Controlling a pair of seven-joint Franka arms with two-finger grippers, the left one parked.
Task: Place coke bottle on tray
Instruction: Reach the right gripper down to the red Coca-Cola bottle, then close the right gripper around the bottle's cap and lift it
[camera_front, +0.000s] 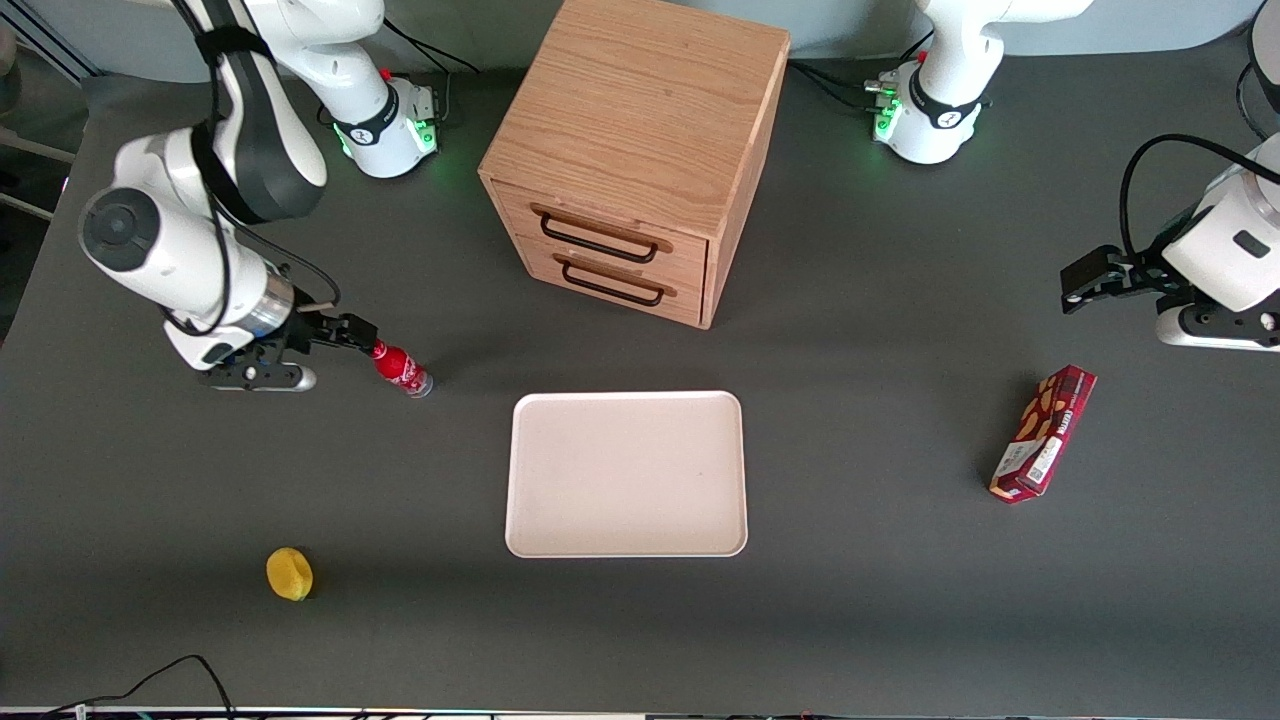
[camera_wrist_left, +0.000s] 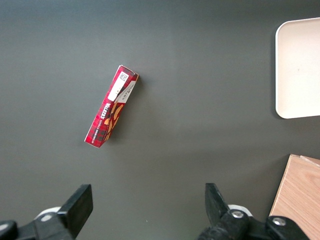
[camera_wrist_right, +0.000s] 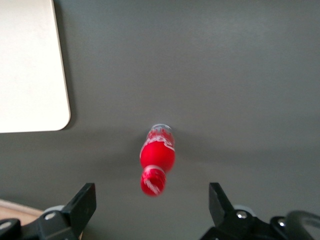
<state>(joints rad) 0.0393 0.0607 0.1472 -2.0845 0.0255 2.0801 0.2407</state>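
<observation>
Coke bottle (camera_front: 401, 369) stands on the table (camera_front: 860, 620), off the tray (camera_front: 627, 474), toward the working arm's end; cap leans toward the gripper (camera_front: 352, 331). From the tray centre the bottle sits at roughly 10 o'clock in the front view.

Wrist view shows what the front view doesn't: bottle (camera_wrist_right: 157, 159) seen from above, cap nearest the camera, both fingers (camera_wrist_right: 82, 202) spread wide with clear gaps either side, nothing gripped. Tray corner (camera_wrist_right: 31, 70) also shows there. Front view only shows the gripper tips right at the cap; contact can't be confirmed.

Around it: wooden drawer cabinet (camera_front: 633, 150) at 12 o'clock from the tray, farther from the camera. Yellow lemon-like object (camera_front: 289, 574) at about 8 o'clock, nearer the camera. Red snack box (camera_front: 1043, 433) toward the parked arm's end, also caught in the left wrist view (camera_wrist_left: 111, 111). Nothing lies between bottle and tray.
</observation>
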